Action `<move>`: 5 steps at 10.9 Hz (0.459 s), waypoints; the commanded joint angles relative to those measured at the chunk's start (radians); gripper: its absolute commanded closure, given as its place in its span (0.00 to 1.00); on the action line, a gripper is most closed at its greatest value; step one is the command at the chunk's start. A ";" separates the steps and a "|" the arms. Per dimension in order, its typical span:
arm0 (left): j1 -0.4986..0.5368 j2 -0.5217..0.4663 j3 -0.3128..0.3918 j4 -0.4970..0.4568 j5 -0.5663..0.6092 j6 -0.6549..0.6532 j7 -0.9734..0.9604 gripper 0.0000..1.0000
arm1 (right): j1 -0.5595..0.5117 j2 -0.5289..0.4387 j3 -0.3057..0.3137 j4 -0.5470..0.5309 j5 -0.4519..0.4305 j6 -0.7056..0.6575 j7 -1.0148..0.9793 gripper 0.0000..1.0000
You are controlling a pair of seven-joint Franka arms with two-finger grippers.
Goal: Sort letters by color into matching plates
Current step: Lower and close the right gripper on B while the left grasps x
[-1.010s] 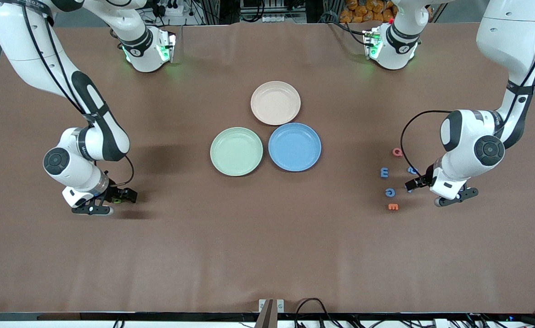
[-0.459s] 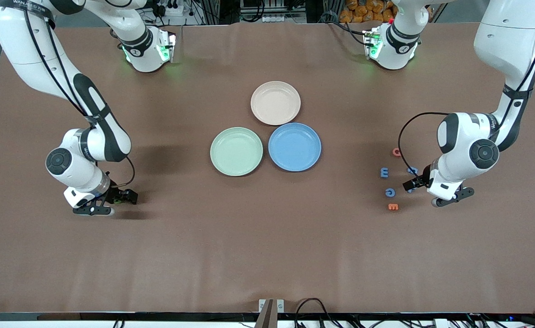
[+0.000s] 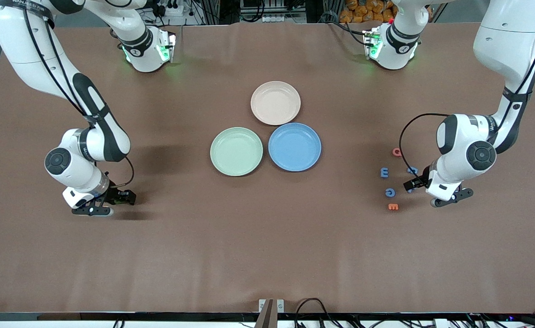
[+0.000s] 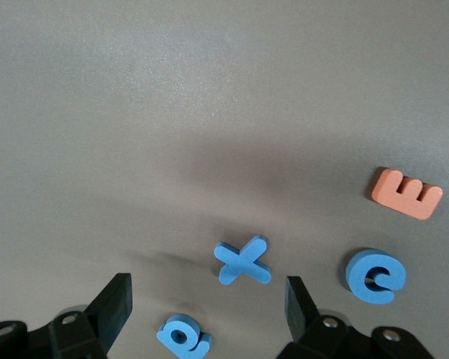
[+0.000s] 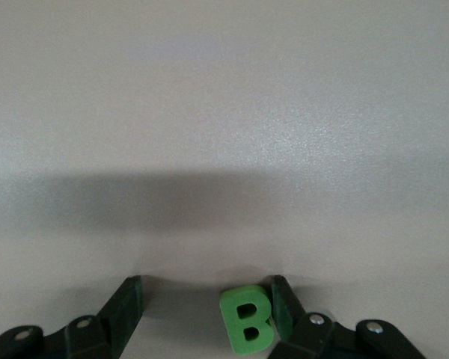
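Observation:
My right gripper (image 3: 120, 198) (image 5: 204, 301) is down at the table toward the right arm's end. It is open around a green letter B (image 5: 245, 320). The B rests against one finger (image 5: 281, 301); the other finger stands well apart. My left gripper (image 3: 415, 184) (image 4: 208, 305) hangs open low over the blue letters. A blue a-shaped letter (image 4: 183, 336) lies between its fingers, untouched. A blue X (image 4: 242, 262) and a blue C (image 4: 376, 275) lie just past the fingertips. The mint green plate (image 3: 236, 151) and the blue plate (image 3: 295, 147) sit side by side mid-table, with nothing in them.
A beige-pink plate (image 3: 275, 103) sits farther from the front camera, touching the blue plate. An orange E (image 3: 393, 207) (image 4: 406, 193) and a red letter (image 3: 397, 152) lie among the blue letters (image 3: 384, 172) by the left gripper.
The left arm has shifted a little toward the blue letters. The right arm has hardly moved, and the green letter under it shows less than before.

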 commanded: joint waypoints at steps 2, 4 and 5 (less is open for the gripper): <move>-0.002 0.037 0.000 0.035 0.037 0.017 -0.087 0.11 | -0.039 0.008 0.018 0.003 -0.057 0.006 0.004 0.38; -0.001 0.041 0.000 0.031 0.053 0.038 -0.090 0.12 | -0.042 0.002 0.018 0.000 -0.057 0.004 0.002 0.33; 0.001 0.043 0.000 0.026 0.066 0.047 -0.106 0.13 | -0.044 -0.004 0.018 -0.003 -0.057 0.000 0.001 0.33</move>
